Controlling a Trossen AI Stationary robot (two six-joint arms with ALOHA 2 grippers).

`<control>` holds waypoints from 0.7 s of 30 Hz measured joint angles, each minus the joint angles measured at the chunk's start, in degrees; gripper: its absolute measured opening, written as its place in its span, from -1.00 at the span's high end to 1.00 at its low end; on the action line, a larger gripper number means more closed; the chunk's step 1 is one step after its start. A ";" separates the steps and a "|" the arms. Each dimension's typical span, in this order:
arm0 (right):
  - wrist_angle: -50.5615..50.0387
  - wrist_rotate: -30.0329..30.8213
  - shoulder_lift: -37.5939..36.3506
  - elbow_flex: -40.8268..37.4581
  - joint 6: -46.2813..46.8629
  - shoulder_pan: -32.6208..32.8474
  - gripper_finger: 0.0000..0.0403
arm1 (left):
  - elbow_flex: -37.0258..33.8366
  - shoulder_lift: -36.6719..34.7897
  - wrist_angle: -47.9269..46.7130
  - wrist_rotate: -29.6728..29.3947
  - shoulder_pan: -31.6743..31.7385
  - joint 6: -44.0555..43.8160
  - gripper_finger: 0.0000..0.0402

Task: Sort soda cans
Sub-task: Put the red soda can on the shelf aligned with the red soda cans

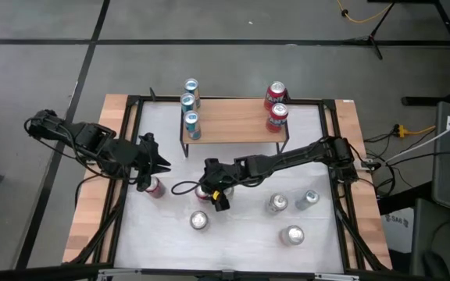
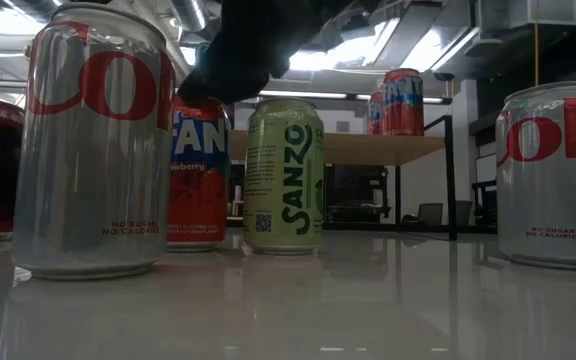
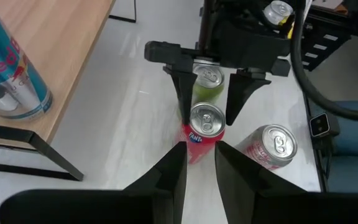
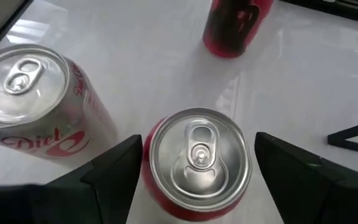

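- Your left gripper, fingers nearly together and gripping nothing, sits by a red can.
- Mid-table, your right gripper is spread around the red Fanta can, beside the green Sanzo can.
- Diet Coke cans stand near.

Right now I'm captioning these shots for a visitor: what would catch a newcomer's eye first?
The right gripper straddles a red Fanta can at mid-table, fingers open on either side. Behind it a wooden shelf already holds three blue cans and two red cans. The left gripper waits by another red can on the table's left side.
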 joint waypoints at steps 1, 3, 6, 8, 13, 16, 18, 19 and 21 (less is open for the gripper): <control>0.01 0.00 0.00 0.00 0.00 0.00 -0.51 | 0.00 0.00 0.00 -0.01 0.00 0.02 0.62; -0.05 0.00 0.00 0.00 0.00 0.00 -0.51 | 0.00 0.00 0.02 -0.01 0.00 0.00 0.62; -0.40 0.00 -0.01 0.00 0.02 0.02 -0.51 | 0.00 0.00 0.02 -0.01 0.00 0.01 0.62; -0.77 0.00 0.36 0.02 0.02 0.02 -0.51 | 0.00 0.00 0.03 -0.01 0.00 0.01 0.62; 0.05 0.16 1.32 0.18 0.00 0.02 -0.51 | 0.00 0.00 0.07 -0.01 0.00 0.02 0.62; 0.16 0.26 1.85 0.22 -0.04 0.06 -0.51 | 0.00 0.00 0.07 -0.01 0.00 0.02 0.62; 1.14 0.24 2.29 0.33 -0.09 0.09 -0.51 | 0.00 0.02 0.07 -0.01 0.00 0.02 0.62; 1.03 0.25 2.33 0.33 -0.09 0.09 -0.51 | 0.00 0.02 0.04 -0.01 0.00 0.02 0.62; 1.33 0.25 2.88 0.35 -0.22 0.09 -0.51 | 0.00 0.02 0.09 -0.01 0.00 0.02 0.62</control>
